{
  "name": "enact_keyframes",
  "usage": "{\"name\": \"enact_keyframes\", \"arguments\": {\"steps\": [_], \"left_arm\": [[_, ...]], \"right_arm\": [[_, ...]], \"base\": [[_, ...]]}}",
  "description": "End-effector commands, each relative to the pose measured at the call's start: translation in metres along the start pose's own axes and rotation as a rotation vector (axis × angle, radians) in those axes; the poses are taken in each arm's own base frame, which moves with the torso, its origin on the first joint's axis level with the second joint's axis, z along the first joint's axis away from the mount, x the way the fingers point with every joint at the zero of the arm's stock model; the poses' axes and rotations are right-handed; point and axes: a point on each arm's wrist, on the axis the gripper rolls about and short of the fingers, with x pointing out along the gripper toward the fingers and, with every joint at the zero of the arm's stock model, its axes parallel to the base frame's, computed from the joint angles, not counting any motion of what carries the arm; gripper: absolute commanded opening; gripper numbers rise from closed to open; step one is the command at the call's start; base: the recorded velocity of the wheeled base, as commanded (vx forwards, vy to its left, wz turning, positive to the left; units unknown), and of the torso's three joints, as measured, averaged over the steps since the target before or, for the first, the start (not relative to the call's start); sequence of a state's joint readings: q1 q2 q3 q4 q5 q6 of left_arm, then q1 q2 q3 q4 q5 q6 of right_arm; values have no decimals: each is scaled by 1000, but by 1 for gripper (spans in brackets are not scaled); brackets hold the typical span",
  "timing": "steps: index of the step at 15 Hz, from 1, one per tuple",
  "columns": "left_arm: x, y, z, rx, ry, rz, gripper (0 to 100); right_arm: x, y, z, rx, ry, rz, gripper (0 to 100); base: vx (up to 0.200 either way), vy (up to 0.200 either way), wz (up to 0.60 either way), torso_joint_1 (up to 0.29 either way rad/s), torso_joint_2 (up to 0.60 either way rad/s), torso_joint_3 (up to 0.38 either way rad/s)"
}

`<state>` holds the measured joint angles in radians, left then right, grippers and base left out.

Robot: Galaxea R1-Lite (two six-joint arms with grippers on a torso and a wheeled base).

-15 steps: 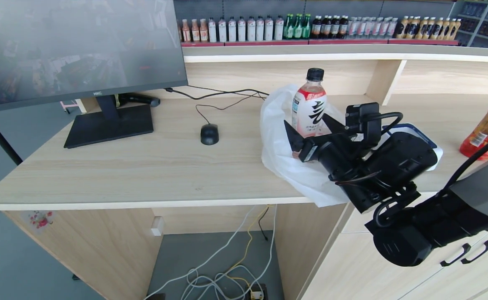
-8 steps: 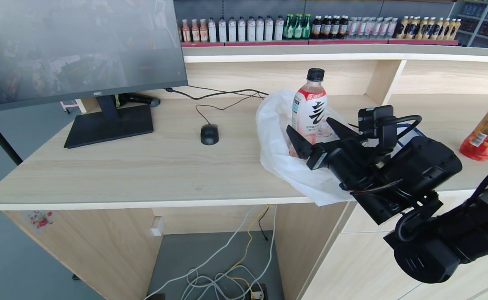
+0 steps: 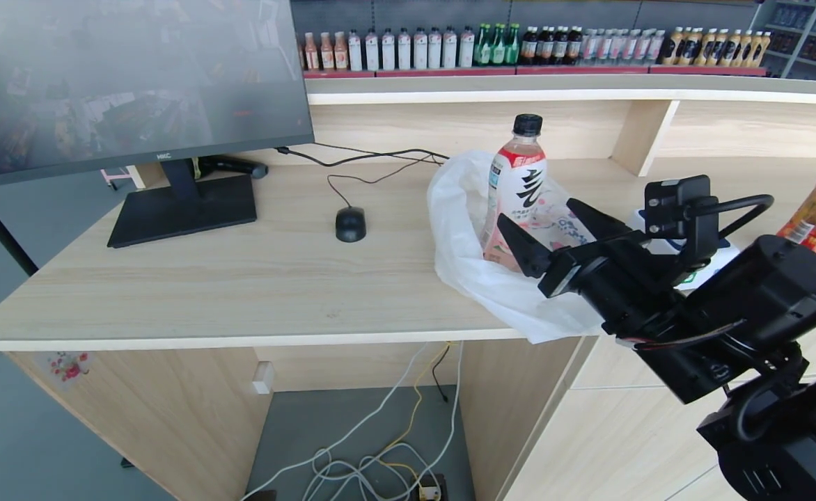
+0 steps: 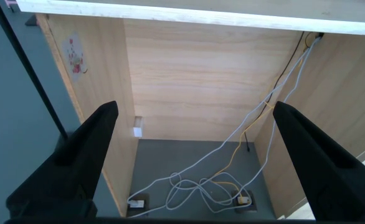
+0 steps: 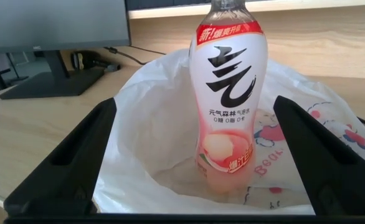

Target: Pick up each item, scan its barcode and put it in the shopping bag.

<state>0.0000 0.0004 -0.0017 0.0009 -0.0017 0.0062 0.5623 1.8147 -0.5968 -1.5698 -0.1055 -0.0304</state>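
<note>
A pink drink bottle with a black cap stands upright inside the white shopping bag on the wooden counter. My right gripper is open just in front of and to the right of the bottle, apart from it, with nothing between its fingers. In the right wrist view the bottle rises from the bag beyond the right gripper, framed by the fingers. My left gripper hangs open beside the counter, higher than its top, facing the floor cables.
A monitor, a mouse and a black handheld scanner sit on the counter's left half. An orange-red bottle stands at the far right. A blue-edged flat item lies behind my right arm. Cables trail on the floor.
My right arm has drawn back to the right and toward me, away from the bottle. The bottle stays standing in the bag. The gripper stayed open.
</note>
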Motion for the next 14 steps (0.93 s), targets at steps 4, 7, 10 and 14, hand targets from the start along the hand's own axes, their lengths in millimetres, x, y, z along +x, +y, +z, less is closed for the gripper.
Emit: {"name": "enact_keyframes", "arguments": {"steps": [4,7,10,14], "left_arm": [[0,0,0,0,-1,0,100],[0,0,0,-2,-1,0,100],[0,0,0,0,-1,0,100],[0,0,0,0,-1,0,100]], "right_arm": [[-2,0,4,1,-9,0,100],[-2,0,3,1,-7,0,100],[-2,0,0,0,2,2,100],[-2,0,0,-1,5,0,100]], "base": [[0,0,0,0,0,0],[0,0,0,0,0,0],[0,-67,0,2,1,1],[0,-200,0,4,2,2]]}}
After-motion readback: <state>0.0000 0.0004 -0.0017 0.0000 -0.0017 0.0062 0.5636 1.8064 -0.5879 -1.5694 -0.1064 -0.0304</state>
